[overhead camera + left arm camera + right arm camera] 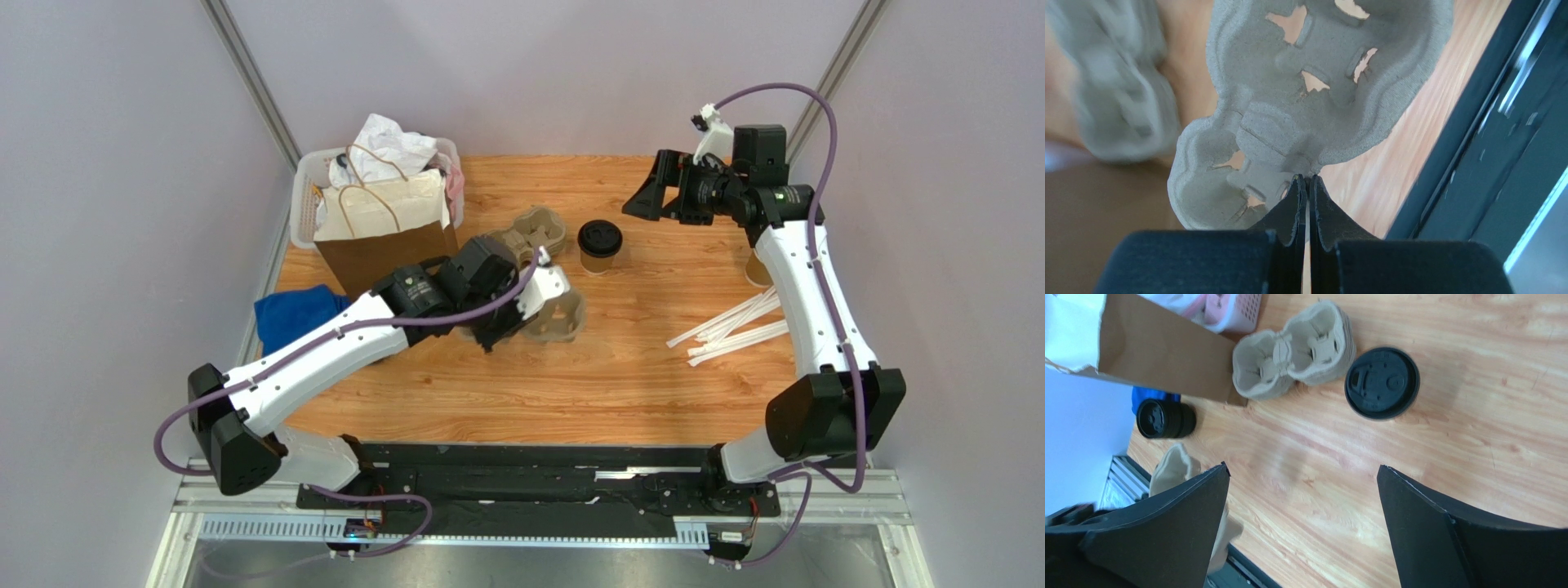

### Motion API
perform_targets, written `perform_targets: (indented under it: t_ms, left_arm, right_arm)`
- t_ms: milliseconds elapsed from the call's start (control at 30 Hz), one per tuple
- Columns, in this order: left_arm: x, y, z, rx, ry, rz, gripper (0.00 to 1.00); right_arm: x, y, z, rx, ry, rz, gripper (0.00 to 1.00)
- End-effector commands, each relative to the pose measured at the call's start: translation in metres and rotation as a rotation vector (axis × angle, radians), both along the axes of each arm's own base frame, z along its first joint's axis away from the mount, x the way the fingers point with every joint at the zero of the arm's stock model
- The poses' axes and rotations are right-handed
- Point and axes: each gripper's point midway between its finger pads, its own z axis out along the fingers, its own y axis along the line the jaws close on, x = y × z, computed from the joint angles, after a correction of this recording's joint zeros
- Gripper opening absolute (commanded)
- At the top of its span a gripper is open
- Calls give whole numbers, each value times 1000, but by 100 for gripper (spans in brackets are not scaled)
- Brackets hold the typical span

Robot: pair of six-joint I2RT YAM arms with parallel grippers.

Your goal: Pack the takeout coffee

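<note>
While my left pincer [1307, 180] is pinched fully shut on the rim of a pulp cup carrier [1315, 92], gripping it by one thin edge near the middle of the desk [638, 368], I judge the packing to be at an early stage. The takeout coffee [600, 244] stands upright on the bare wood, lidded and on its own, just beside a stack of spare carriers [1293, 352] and a little way from the carrier I hold. It sits in no cup well and in no bag. My right pincer [1303, 467] hangs above the far right part of the desk with its jaws spread wide and nothing between them, looking down at the cup's black lid [1382, 383] from some way off. As I read it, one carrier has been picked out and the cup has its lid on. What remains is to set the carrier down flat, seat the coffee in a well, and get the load into the brown paper bag [383, 239] that stands open at the far left. As for writing, I find none to read: the bag's face is plain brown, the carriers are bare pulp, and the lid shows only raised moulded marks too small to make out.
</note>
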Motion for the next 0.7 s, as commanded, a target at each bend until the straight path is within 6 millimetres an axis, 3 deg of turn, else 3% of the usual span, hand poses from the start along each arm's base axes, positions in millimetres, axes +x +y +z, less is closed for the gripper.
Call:
perform_targets:
  t_ms: [0,33,200,300,433,500,533,567,667]
  left_arm:
    - [-19,54,-64,190,13,-41,0]
    - [-20,68,-85,249,6,-31,0]
    - [-17,96,-134,358,-37,-35,0]
    - [-6,108,-154,396,-41,6,0]
    - [3,117,-166,407,5,40,2]
    - [0,119,-171,416,38,21,21]
    - [-2,118,-171,410,46,11,35]
    - [-4,117,-171,403,52,4,43]
    - [-9,111,-159,354,58,-11,63]
  right_arm:
    - [-19,-4,-17,-30,38,27,97]
    - [-22,-3,-26,-34,61,34,97]
    - [-27,-4,-49,-46,124,40,96]
    - [-28,-6,-62,-62,150,39,96]
    - [-19,-9,-82,-96,181,28,96]
    - [-9,-6,-91,-98,206,31,96]
    - [-6,-5,-94,-100,213,30,96]
    - [1,-4,-104,-99,240,32,96]
    - [13,2,-103,-95,239,40,95]
